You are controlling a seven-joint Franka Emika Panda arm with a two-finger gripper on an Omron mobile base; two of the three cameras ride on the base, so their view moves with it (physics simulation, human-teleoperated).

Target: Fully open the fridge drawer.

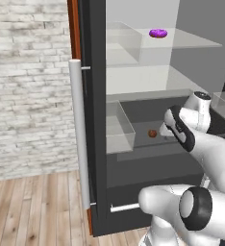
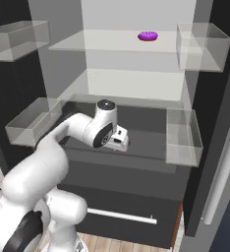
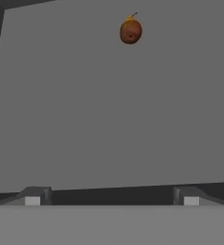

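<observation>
The fridge drawer (image 3: 109, 105) floor lies bare save one small brown fruit (image 3: 130, 30) at its back

A small round fruit (image 3: 130, 31) lies in the fridge drawer (image 3: 109, 105), toward its back. The tool (image 3: 111, 201) sits at the drawer's front edge. A donut (image 2: 148, 36) rests on the glass shelf (image 2: 107, 44) above.

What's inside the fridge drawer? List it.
One small reddish-brown fruit with a short stem lies on the floor of the fridge drawer, toward the back. The arm covers part of the drawer in both base views, so anything there is hidden.
</observation>
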